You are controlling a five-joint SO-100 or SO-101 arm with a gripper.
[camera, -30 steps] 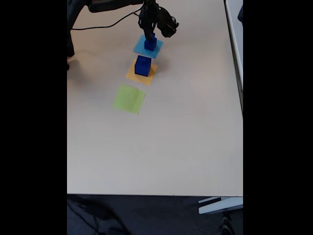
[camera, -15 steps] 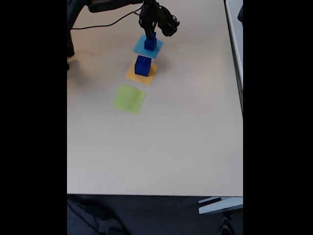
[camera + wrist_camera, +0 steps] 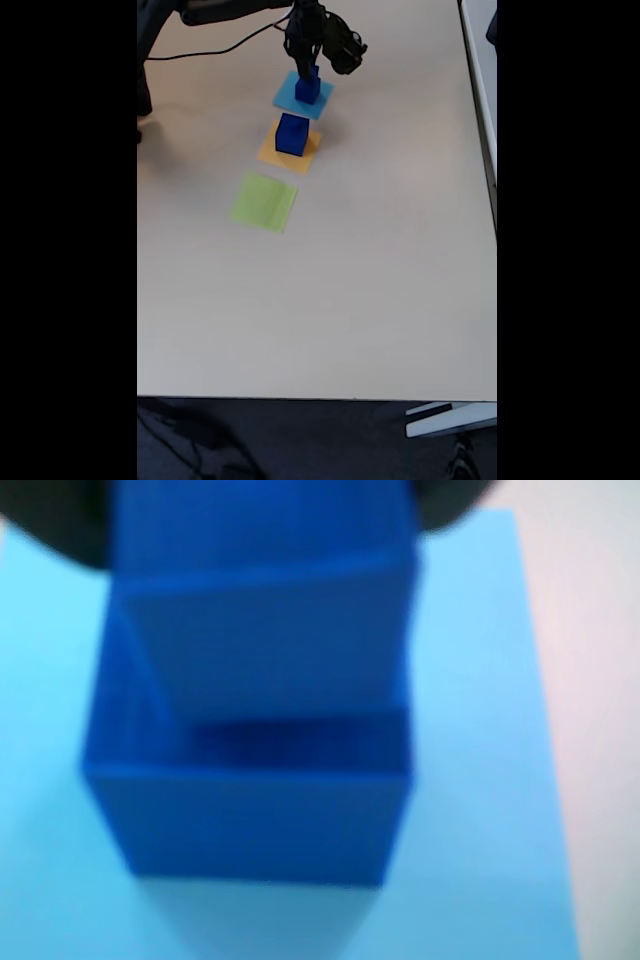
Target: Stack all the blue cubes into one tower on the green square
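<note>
Gripper and arm are seen at the far end of the table in the fixed view, lowered directly over the light blue paper square. The jaws are clamped on a blue cube. On that square two dark blue cubes are seen together: in the wrist view a smaller cube is seen held by the gripper partly inside a larger, open cube, set toward its far side so that the larger cube's hollow inside is left showing in front. The smaller cube's upper part runs up between dark blurred shapes at the top corners of that view. The third blue cube is placed apart from the gripper, on the orange-yellow square just nearer the camera in the fixed view. The green square is found nearer still, bare, with no cube on it.
</note>
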